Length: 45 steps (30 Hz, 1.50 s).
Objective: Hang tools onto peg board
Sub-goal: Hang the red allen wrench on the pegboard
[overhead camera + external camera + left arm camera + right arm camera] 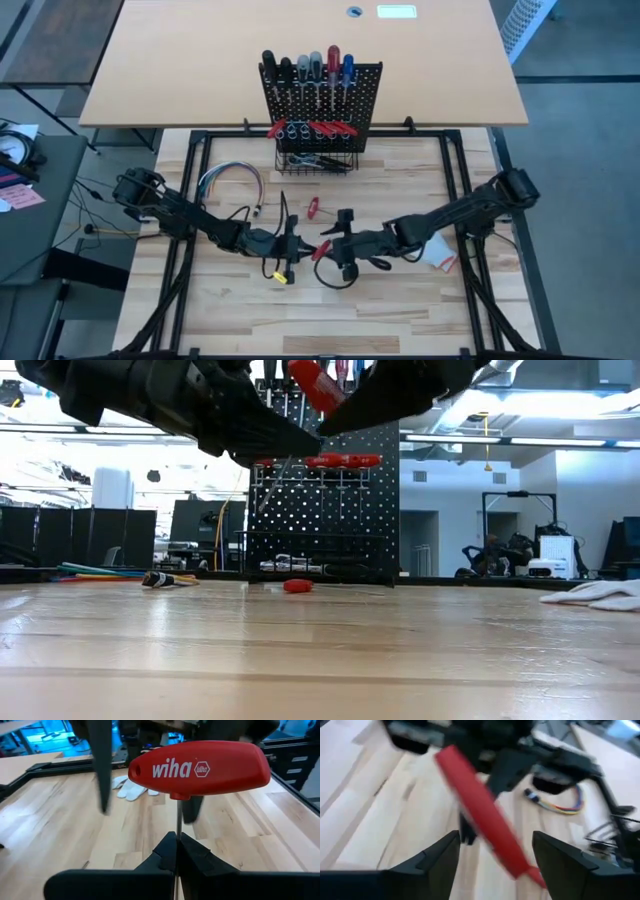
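Midway, we are clamping our left hand (pixel 176 851) on the shaft of a red T-handle screwdriver (pixel 200 770) above the counter (pixel 400 320), our right hand (pixel 495 855) closing around its handle, another red tool (pixel 312 207) lying loose, the peg board (pixel 322 95) beyond holding most tools.

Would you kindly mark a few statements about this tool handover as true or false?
1. The left end effector is shut on the metal shaft of the red T-handle tool. True.
2. The right end effector is clamped shut on the red handle. False: its fingers stand open on either side of the handle.
3. A second small red tool lies on the table in front of the peg board. True.
4. The peg board holds no tools yet. False: several screwdrivers and red-handled tools already hang there.
5. The white glove lies beside the left arm. False: it lies by the right arm.
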{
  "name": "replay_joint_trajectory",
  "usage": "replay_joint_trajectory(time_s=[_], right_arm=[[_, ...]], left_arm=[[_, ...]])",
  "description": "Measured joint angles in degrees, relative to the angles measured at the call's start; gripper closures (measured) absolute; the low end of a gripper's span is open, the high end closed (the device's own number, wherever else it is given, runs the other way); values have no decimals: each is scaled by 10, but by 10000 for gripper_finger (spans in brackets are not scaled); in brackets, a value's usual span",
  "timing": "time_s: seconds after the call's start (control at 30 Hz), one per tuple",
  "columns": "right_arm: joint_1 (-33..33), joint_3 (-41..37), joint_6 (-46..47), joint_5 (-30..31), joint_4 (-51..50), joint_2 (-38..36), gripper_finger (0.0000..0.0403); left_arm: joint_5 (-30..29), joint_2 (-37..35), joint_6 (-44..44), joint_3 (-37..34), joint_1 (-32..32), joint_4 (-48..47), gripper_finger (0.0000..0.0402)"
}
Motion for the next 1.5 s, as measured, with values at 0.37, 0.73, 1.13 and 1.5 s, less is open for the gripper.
replay_joint_trajectory(time_s=[0.37,0.73,1.13,1.5], right_arm=[[17,-1,17,-32,-8,-22,303],[13,124,132,137,-223,-67,360],[-165,495,110,162,-503,70,360],[-243,607,42,124,-526,154,360]], left_arm=[[0,0,-2,0,1,-3,401],[-99,1,-41,0,4,-143,345],[-157,1,-119,-1,-4,-228,300],[-156,1,-107,-1,-16,-233,300]])
